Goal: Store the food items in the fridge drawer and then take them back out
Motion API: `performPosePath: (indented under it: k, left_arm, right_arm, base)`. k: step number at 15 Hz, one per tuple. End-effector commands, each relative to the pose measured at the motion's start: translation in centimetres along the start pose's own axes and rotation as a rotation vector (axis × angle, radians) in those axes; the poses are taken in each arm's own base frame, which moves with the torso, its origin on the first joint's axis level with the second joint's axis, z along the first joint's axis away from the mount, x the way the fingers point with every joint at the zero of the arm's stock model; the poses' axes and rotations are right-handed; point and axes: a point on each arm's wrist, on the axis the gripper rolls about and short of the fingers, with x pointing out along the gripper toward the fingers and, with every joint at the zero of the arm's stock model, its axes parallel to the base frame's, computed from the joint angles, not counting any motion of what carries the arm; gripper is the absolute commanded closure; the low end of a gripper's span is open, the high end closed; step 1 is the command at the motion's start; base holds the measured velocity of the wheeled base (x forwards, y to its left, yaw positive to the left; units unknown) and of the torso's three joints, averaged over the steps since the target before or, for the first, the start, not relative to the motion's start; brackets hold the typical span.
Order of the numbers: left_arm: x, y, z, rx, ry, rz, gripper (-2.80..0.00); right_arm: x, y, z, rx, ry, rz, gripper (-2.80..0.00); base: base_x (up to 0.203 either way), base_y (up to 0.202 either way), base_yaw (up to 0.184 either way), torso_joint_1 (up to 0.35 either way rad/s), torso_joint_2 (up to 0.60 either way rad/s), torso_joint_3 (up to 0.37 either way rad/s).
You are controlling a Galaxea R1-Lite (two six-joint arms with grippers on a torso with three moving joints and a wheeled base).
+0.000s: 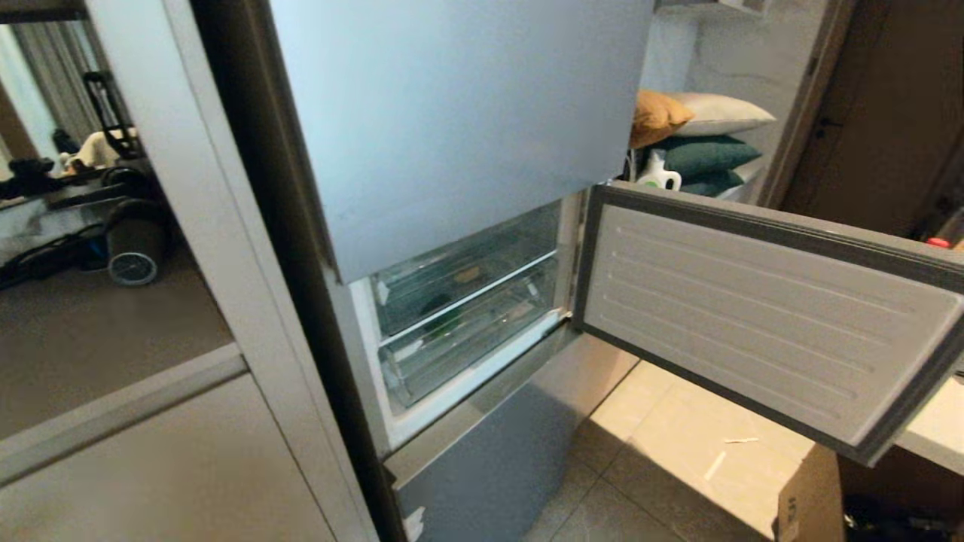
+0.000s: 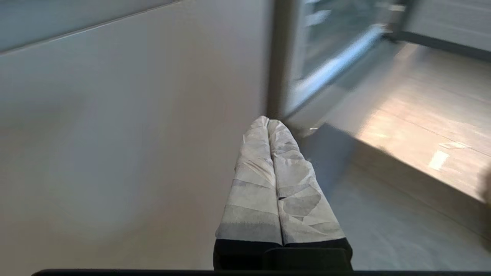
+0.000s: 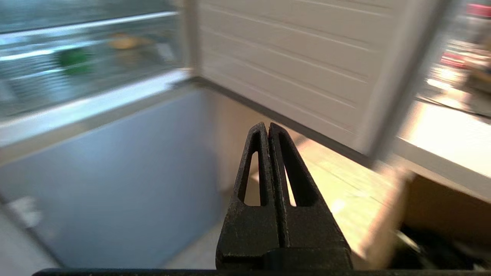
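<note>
Okay, fridge middle door (image 1: 761, 316) is swung wide to my right, so the clear drawers (image 1: 467, 301) behind it are exposed and reachable. Both food items look stowed already: the green pepper (image 1: 439, 310) sits behind the clear drawer front, toward its left part, and a tan lump (image 1: 467, 274), probably the potato, lies further back and to the right. In the right wrist view I see the same pair through the plastic, pepper (image 3: 74, 61) and tan lump (image 3: 122, 41), apart from each other.

Right claw (image 3: 268, 128) is fully closed, empty, hanging low in front of the lower blue-grey panel (image 3: 115, 184). Left claw (image 2: 267, 122), fingers wrapped in white tape, is also closed on nothing, pointing at the cabinet side (image 2: 115, 134) left of the fridge. Neither arm shows in the head view.

My read: storing is done and retrieval hasn't begun. Drawer front blocks direct access, so it has to come out first.
</note>
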Motion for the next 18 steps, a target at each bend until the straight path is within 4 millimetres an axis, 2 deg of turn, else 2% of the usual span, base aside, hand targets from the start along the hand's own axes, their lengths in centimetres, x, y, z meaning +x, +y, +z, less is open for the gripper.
performPosePath:
  k: [1,4,18]
  left_arm:
    - [0.0,0.0,-0.01,0.0,0.001,0.0,0.0]
    - [0.0,0.0,-0.01,0.0,0.001,0.0,0.0]
    - [0.0,0.0,-0.01,0.0,0.001,0.0,0.0]
  right_arm:
    - [0.18,0.01,-0.85,-0.001,0.03,0.001,0.0]
    - [0.18,0.0,-0.85,0.019,0.03,-0.005,0.0]
    - [0.15,0.0,-0.81,0.025,0.03,-0.007,0.0]
  base:
    - [0.002,0.008,-0.177,0.002,0.0,0.001]
    - [0.0,0.005,-0.136,0.002,0.0,0.003]
    - [0.0,0.0,0.0,0.0,0.0,0.0]
